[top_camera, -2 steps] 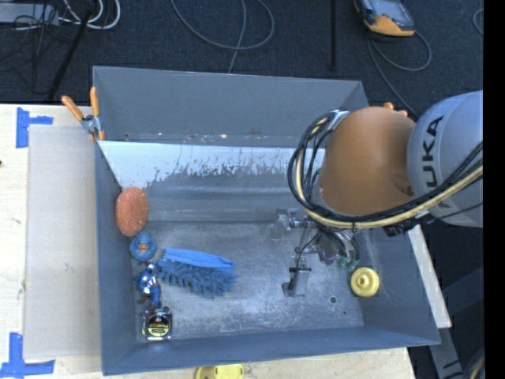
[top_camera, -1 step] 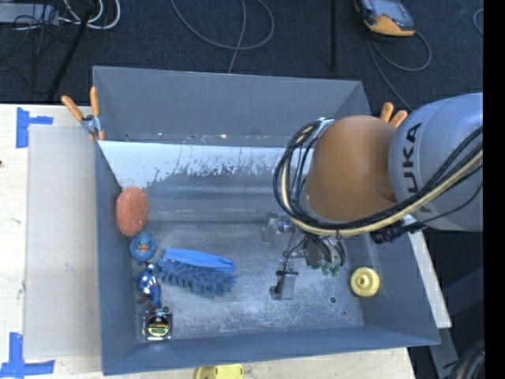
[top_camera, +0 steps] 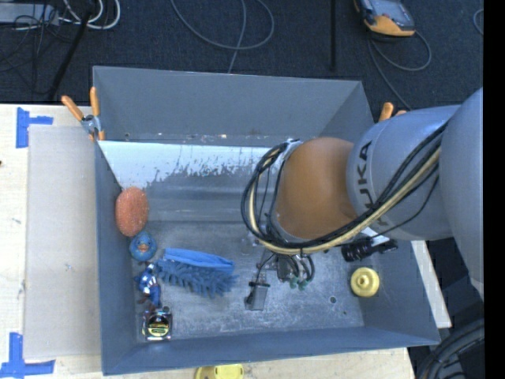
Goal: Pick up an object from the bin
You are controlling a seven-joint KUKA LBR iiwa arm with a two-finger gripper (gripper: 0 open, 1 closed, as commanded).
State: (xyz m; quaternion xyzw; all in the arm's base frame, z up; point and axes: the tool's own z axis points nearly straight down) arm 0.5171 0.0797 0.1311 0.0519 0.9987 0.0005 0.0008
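Observation:
My gripper (top_camera: pixel 257 292) reaches down under the arm's orange cover to the bin floor at the middle front. A blue brush (top_camera: pixel 195 269) with bristles lies flat just to its left, a short gap away. To the right of the gripper, near the bin's right wall, sits a small yellow round thing (top_camera: pixel 364 282). Nothing shows held in the gripper.
Along the left side lie a brown-orange oval lump (top_camera: pixel 132 210), a small blue round toy (top_camera: pixel 142 247), a little blue and silver thing (top_camera: pixel 147 283) and a yellow-black tape measure (top_camera: pixel 157 324). The arm and its cables cover the bin's right middle.

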